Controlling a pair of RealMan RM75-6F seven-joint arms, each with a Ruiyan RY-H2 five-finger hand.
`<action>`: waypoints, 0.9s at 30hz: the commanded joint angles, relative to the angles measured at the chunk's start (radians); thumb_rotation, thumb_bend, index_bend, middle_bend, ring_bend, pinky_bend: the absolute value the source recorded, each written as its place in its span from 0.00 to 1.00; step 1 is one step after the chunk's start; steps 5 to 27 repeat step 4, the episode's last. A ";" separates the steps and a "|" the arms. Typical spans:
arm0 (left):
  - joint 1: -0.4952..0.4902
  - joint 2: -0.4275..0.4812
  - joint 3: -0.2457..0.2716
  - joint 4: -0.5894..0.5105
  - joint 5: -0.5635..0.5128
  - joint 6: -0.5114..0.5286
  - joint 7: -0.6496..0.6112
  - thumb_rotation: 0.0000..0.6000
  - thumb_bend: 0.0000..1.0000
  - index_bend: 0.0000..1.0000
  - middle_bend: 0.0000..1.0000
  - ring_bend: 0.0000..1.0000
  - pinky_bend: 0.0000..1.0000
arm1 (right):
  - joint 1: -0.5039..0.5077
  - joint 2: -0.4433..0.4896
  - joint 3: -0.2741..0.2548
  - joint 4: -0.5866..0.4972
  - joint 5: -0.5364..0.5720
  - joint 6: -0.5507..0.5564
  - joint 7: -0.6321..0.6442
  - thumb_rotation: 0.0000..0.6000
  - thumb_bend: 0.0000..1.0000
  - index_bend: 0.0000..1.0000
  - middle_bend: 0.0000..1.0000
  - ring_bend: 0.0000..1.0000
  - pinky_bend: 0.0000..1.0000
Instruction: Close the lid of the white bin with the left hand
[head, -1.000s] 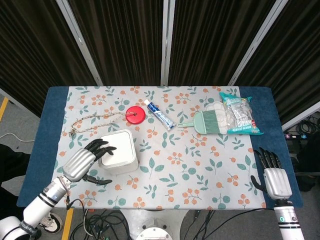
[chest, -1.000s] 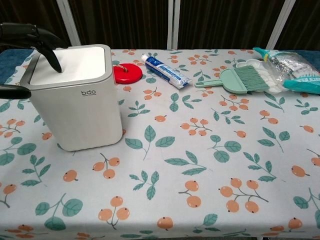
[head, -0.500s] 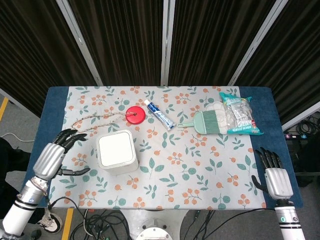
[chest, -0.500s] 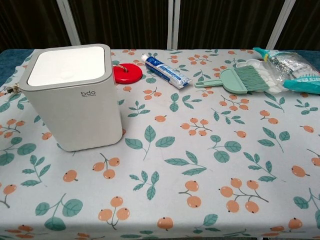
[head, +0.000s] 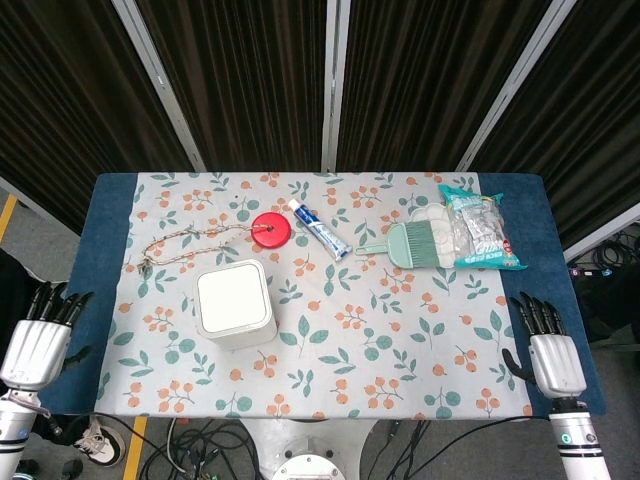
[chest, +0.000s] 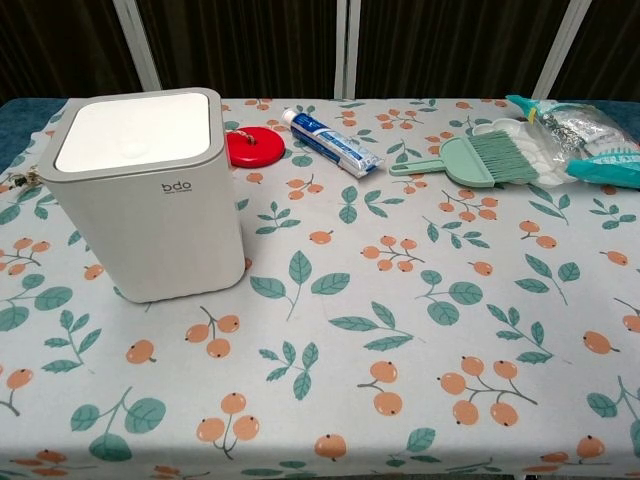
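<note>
The white bin (head: 236, 305) stands upright on the left half of the table, its flat lid (chest: 136, 129) lying level in the grey rim. My left hand (head: 36, 340) hangs off the table's left edge, well away from the bin, fingers straight and apart, holding nothing. My right hand (head: 546, 348) sits off the front right corner, open and empty too. Neither hand shows in the chest view.
Behind the bin lie a red disc (head: 270, 230) on a cord (head: 180, 243), a toothpaste tube (head: 318, 228), a green hand brush (head: 412, 243) and a bag of cotton pads (head: 476, 226). The floral cloth (head: 380, 330) covers the table.
My left hand lifted off the bin's lid and drew back to the left, past the table edge. The bin and right hand stayed put.
</note>
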 joint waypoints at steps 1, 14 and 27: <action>0.004 -0.006 0.003 0.003 0.000 -0.003 0.003 1.00 0.10 0.17 0.23 0.08 0.09 | 0.000 0.000 0.000 0.000 0.000 0.000 0.000 1.00 0.27 0.00 0.00 0.00 0.00; 0.001 -0.006 -0.003 -0.006 0.004 -0.009 -0.007 1.00 0.10 0.17 0.23 0.08 0.09 | 0.001 0.001 -0.001 -0.002 -0.003 0.000 0.000 1.00 0.27 0.00 0.00 0.00 0.00; 0.001 -0.006 -0.003 -0.006 0.004 -0.009 -0.007 1.00 0.10 0.17 0.23 0.08 0.09 | 0.001 0.001 -0.001 -0.002 -0.003 0.000 0.000 1.00 0.27 0.00 0.00 0.00 0.00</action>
